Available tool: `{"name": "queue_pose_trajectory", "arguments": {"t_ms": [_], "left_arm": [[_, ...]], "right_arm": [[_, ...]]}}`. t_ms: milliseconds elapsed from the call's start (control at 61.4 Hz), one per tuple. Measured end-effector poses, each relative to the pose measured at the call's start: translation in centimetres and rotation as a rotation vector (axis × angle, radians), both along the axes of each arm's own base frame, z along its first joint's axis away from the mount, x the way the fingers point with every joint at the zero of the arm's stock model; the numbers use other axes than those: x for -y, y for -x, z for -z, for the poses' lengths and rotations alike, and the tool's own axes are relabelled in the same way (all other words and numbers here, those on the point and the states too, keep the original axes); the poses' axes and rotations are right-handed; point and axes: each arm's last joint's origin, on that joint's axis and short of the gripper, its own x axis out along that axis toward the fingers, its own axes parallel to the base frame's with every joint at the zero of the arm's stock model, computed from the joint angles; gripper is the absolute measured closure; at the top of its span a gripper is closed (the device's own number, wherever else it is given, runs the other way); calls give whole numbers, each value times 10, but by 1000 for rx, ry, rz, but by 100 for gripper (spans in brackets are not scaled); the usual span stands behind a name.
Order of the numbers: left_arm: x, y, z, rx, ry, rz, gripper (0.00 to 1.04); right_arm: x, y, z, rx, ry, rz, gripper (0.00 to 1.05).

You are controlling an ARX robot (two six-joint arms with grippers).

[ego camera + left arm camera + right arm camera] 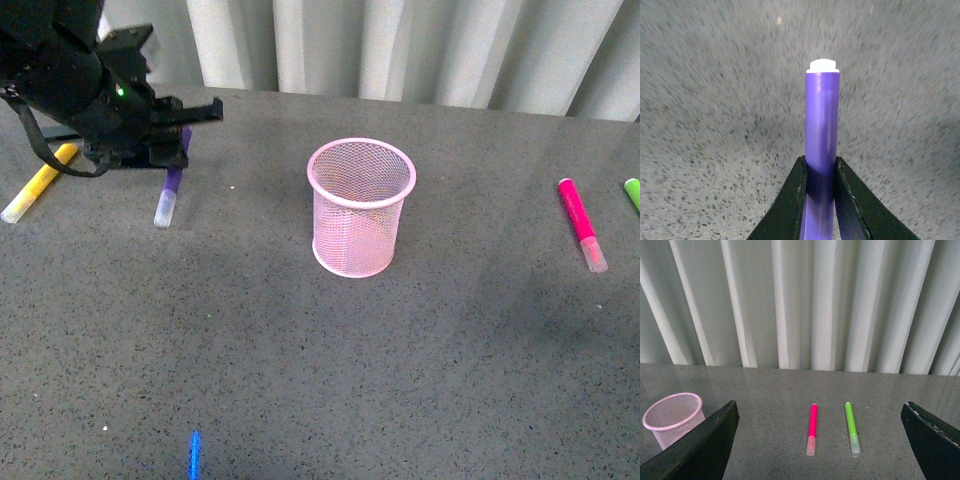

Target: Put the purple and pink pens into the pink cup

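The purple pen [170, 188] is at the back left of the grey table, its pale cap pointing toward me. My left gripper [176, 135] is shut on its rear part. In the left wrist view the two black fingers [792, 200] clamp the purple pen [822, 125]; I cannot tell whether it is off the table. The pink mesh cup [355, 240] stands upright and empty at the centre. The pink pen [579, 220] lies at the far right. My right gripper [820, 409] is open and empty, above and in front of the pink pen [812, 426], with the pink cup [672, 415] off to one side.
A yellow marker [38, 183] lies at the far left beside the left arm. A green marker [632, 192] lies at the right edge, next to the pink pen; it also shows in the right wrist view [851, 425]. A small blue object [195, 455] lies at the front. Curtains hang behind the table.
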Motion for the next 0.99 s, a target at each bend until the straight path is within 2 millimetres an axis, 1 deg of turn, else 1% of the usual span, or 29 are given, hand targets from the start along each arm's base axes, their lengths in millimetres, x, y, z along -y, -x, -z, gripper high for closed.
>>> {"name": "queue_pose_trajectory", "arguments": {"t_ms": [114,163,212,293,309,375,423,456,505,603,651,717,863,993], "left_arm": [[4,13,-28,197,23,-30,92],[9,21,-44,314,41,-38,92],[14,30,-55,410,63,-47,92],[29,48,-73,578,114,-52,92],[31,50,-74,597,117,-51,92],[51,65,-80,701,160,-24,92],[64,74,-79,748,177,-4,92],[78,84,-76,783,187,16,92],[93,93,-71,803,199,38,92],[134,111,-57,860,202,59,92],[145,116,-51,884,184,52,92],[161,120,-36,893,150,49,92],[166,115,-17,866,100,18,92],[162,111,-5,830,74,-6,92]], "right_arm": [[0,0,0,0,0,0,7],[0,0,0,0,0,0,7],[0,0,0,0,0,0,7],[0,0,0,0,0,0,7],[0,0,0,0,0,0,7],[0,0,0,0,0,0,7],[0,0,0,0,0,0,7],[0,0,0,0,0,0,7],[0,0,0,0,0,0,7],[0,0,0,0,0,0,7],[0,0,0,0,0,0,7],[0,0,0,0,0,0,7],[0,0,0,0,0,0,7],[0,0,0,0,0,0,7]]}}
